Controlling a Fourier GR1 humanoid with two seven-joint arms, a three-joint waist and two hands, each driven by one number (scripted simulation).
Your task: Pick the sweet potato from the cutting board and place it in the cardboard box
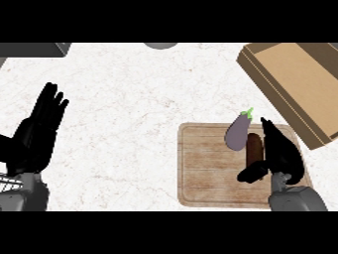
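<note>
Resting on the cutting board [200, 183], your right hand [281, 151] curls its thumb around the sweet potato [254, 146], eggplant [237, 131] touching at 10 o'clock. Cardboard box [303, 82] sits at 1 o'clock. Left hand [39, 131] rests open.

single head view, steep look down on counter [128, 99], forearms entering from lower edge, cutting board [208, 183] near

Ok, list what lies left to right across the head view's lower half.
Left hand resting open → bare counter → cutting board → eggplant → sweet potato → right hand alongside it.
</note>
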